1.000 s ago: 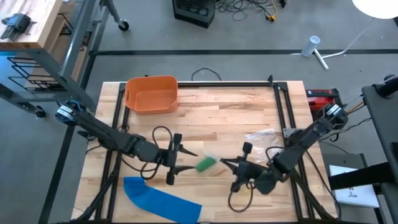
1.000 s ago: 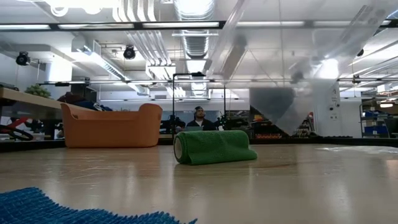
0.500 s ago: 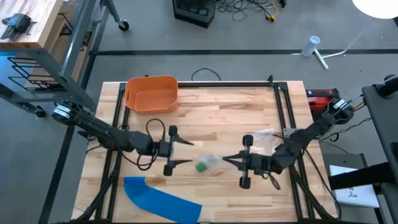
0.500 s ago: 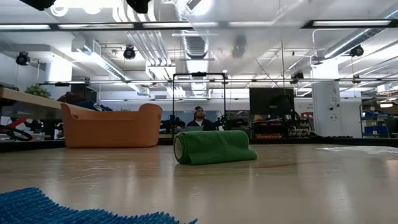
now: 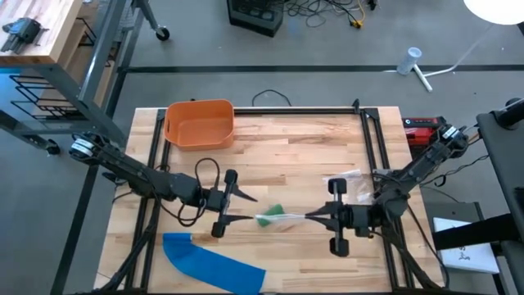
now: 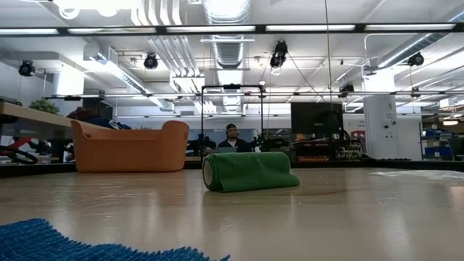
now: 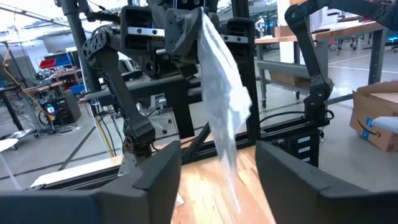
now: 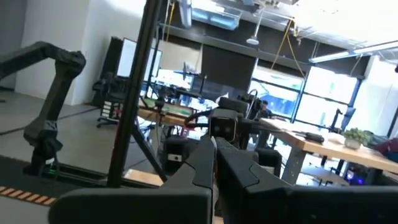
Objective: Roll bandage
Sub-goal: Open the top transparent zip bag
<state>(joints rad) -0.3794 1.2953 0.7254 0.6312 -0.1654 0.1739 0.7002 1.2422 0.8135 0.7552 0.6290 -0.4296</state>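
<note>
The right gripper [image 5: 309, 217] hung over the tabletop's [image 5: 303, 156] near half, right of centre, its fingers [image 8: 214, 163] pressed together on the end of a pale, translucent wrapper [image 5: 288, 215]. The wrapper stretched in a thin band from those fingertips toward the left gripper [image 5: 252, 208], which faced it from left of centre with its fingers [image 7: 155, 168] spread apart and nothing between them. In the left wrist view the wrapper [image 7: 221, 99] hung limp from the right gripper [image 7: 186, 28], trailing downward toward the wood. The green bandage roll [image 5: 268, 215] lay between the two grippers, just beside the left one's fingertips, with the wrapper's far end over it. In the low view the roll [image 6: 249, 171] rested flat on the tabletop, its long axis running roughly across that picture, one round end turned toward the orange bin [image 6: 129, 146]. That bin [image 5: 199, 123] sat at the far left corner of the tabletop. A blue cloth [image 5: 211, 262] lay by the near left edge.
</note>
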